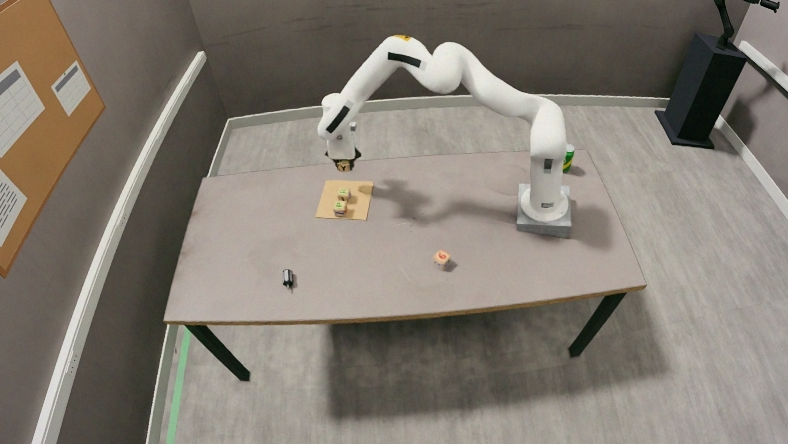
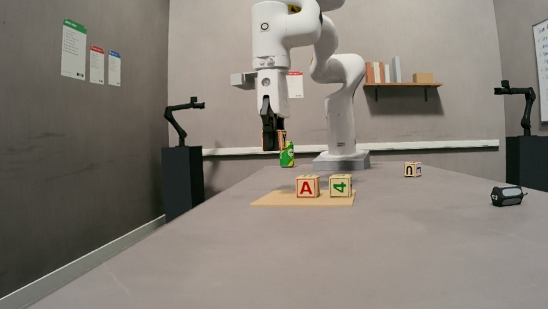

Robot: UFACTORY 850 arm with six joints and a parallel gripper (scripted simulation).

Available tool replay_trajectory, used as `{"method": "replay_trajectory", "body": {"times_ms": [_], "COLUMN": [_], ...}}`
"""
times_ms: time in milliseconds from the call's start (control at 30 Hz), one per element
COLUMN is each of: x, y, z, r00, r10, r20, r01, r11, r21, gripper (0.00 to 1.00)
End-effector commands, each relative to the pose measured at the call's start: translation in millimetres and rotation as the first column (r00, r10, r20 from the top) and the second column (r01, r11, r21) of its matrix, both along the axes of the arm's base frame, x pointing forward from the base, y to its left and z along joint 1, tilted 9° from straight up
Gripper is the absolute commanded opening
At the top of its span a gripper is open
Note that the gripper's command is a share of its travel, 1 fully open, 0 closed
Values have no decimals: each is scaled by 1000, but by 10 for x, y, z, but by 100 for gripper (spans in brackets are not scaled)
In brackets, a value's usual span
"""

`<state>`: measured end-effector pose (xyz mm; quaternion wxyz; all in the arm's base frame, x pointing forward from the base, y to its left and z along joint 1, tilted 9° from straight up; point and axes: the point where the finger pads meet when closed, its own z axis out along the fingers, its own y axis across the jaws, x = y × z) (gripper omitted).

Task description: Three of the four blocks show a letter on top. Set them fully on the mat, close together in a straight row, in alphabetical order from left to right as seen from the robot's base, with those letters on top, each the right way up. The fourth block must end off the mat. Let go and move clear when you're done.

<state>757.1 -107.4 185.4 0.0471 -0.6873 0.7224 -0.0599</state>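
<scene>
A tan mat [image 1: 344, 200] [image 2: 302, 198] lies on the grey table. Two wooden blocks stand on it side by side: one shows a red A on its side [image 2: 307, 186] [image 1: 339, 208], the other a green 4 on its side [image 2: 340, 185] [image 1: 344, 193]. My gripper [image 2: 272, 143] [image 1: 344, 163] is shut on a third block [image 2: 281, 139] with a black letter on one side. It hangs well above the table, near the mat's far edge. A fourth, orange-faced block [image 1: 441, 258] [image 2: 412, 169] lies alone off the mat, nearer the front of the table.
A green can [image 2: 286, 154] [image 1: 567, 158] stands by the robot's base [image 1: 543, 211]. A small black device [image 1: 287, 277] [image 2: 506, 195] lies on the table away from the mat. Black camera stands are beside the table.
</scene>
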Motion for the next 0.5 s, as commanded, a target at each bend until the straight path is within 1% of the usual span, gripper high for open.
{"method": "replay_trajectory", "body": {"times_ms": [0,267,467], "x": [8,9,16], "y": [-1,-1,-2], "z": [15,10,-39], "r00": [1000,1000,1000], "r10": [0,0,0], "r20": [3,2,2], "r01": [0,0,0], "r11": [1000,1000,1000], "r21": [0,0,-1], "gripper": [44,44,44]}}
